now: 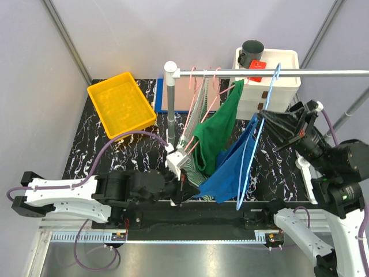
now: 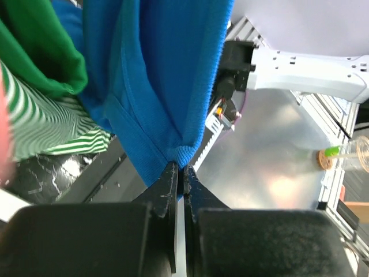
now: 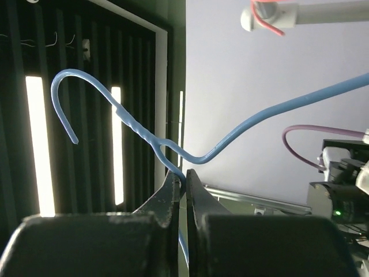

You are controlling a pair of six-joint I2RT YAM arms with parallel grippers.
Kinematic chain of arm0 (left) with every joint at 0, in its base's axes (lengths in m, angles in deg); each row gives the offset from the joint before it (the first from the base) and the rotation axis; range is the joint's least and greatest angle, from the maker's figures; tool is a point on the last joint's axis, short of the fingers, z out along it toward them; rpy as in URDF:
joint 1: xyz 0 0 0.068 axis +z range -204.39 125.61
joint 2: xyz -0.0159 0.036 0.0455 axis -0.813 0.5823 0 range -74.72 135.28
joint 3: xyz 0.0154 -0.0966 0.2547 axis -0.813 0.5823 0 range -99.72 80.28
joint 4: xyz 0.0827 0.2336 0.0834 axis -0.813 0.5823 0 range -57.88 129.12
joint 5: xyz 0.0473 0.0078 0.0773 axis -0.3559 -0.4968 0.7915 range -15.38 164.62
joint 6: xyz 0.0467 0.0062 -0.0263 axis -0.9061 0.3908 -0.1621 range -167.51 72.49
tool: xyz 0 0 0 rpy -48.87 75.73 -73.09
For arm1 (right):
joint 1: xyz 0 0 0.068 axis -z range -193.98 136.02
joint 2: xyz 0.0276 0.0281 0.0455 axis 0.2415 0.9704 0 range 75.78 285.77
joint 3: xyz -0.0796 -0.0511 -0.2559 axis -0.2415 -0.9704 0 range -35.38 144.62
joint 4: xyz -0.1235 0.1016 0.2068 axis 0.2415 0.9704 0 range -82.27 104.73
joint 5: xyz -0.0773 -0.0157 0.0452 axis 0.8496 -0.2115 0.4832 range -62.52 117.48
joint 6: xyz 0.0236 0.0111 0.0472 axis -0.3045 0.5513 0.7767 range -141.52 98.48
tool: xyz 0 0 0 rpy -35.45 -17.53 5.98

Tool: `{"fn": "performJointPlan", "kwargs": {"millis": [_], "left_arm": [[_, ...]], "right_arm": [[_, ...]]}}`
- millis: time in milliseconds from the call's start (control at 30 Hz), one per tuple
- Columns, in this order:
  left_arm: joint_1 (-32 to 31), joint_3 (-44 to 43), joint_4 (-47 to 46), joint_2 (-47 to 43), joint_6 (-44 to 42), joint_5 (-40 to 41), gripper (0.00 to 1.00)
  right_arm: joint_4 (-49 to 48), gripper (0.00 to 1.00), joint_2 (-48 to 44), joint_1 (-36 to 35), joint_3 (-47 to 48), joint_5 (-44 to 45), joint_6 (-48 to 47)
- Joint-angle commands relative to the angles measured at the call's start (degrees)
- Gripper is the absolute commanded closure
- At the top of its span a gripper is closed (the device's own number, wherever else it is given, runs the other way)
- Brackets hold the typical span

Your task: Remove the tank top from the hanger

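Left gripper pinching blue knit tank top; right gripper pinching light-blue wire hanger.
I see the top's ribbed edge clamped right at the left tips, and the right jaws nipping the wire at the base of its twisted neck.

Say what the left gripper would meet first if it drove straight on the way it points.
The blue tank top: the left gripper is shut on its hem, and that fabric fills the line directly ahead of the fingertips. What lies behind the cloth is hidden.
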Motion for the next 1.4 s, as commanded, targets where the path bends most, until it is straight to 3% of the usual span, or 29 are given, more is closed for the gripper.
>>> {"fn": "performJointPlan", "kwargs": {"millis": [0,200,533,700,1067,1267,1367], "left_arm": [[0.02,1.96,4.35,-3.32,2.60,-2.60,1.00],[1.95,1.71,5.27,-2.98,3.66,0.22,1.00],[7.84,-6.63,-1.16,9.83,-0.73,-4.26,1.00],[7.58,-14.37,-2.21,13.11,-4.34,-4.27,1.00],[6.70,-16.84,-2.83,11.70,-2.33,-3.38,1.00],[6.09,-20.87,-3.27,13.63,-2.23,-5.93,1.00],[5.21,-23.25,-3.53,14.94,-3.10,-4.44,1.00]], "right_arm": [[-9.52,1.00,-4.12,-0.25,-7.71,2.14,0.96],[-11.73,1.00,-6.15,-0.16,-12.11,4.34,7.12],[-16.39,1.00,-5.89,-0.08,-13.61,1.97,13.89],[-11.92,1.00,-6.68,-0.16,-14.13,0.39,13.81],[-9.89,1.00,-7.91,-0.16,-17.38,-5.67,10.03],[-9.45,1.00,-11.33,-0.16,-19.77,-6.90,15.56],[-1.20,1.00,-14.06,-0.16,-19.15,-5.51,18.02]]}}
